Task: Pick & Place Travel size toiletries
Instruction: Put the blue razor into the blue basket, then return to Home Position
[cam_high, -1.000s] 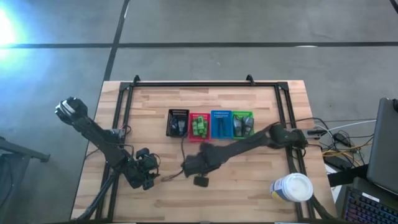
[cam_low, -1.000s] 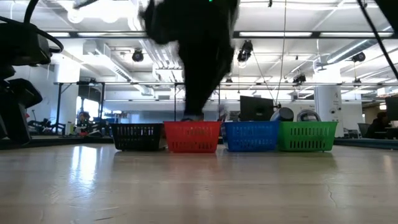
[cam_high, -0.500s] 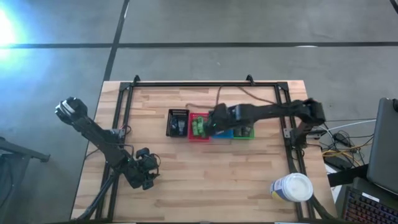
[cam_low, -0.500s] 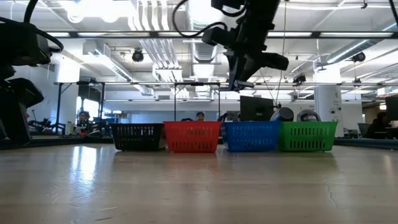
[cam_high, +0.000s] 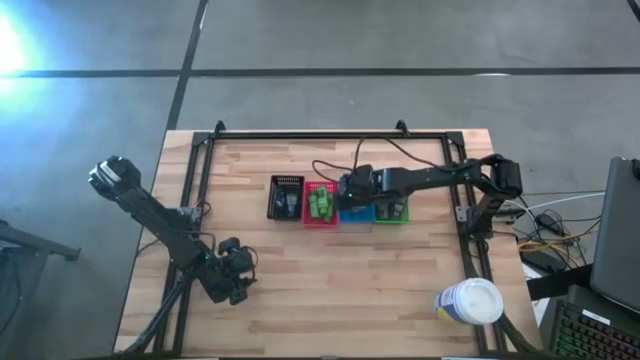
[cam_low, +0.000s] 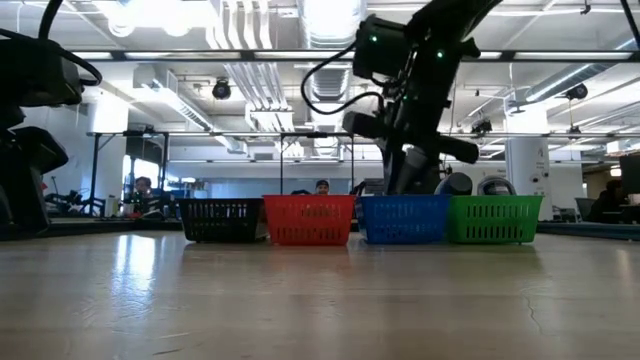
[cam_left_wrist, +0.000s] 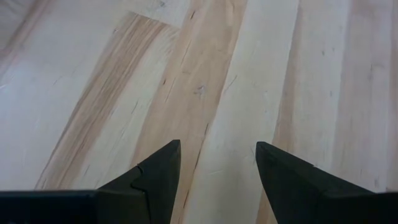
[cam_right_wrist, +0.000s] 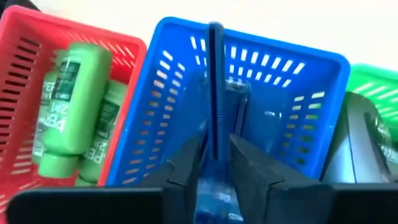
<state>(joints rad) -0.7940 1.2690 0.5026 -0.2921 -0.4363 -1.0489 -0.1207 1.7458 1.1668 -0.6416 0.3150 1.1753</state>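
Over the blue basket (cam_right_wrist: 249, 99) I see my right gripper (cam_right_wrist: 214, 163) opening around a thin dark razor (cam_right_wrist: 216, 87), upright just above the basket's inside. Green tubes (cam_right_wrist: 71, 106) fill the red basket (cam_right_wrist: 25, 74) beside it. My left gripper (cam_left_wrist: 214, 168) waits near the table (cam_high: 400, 290) front-left, fingers apart.

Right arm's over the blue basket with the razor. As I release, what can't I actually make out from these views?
- Part of the blue basket floor: in the right wrist view the razor and right gripper cover it; in the high view the arm does.
- Razor head: cut off by the right wrist view's bottom edge.
- Black basket contents: too small in the high view, walled off in the low view.
- Left gripper sees only table.
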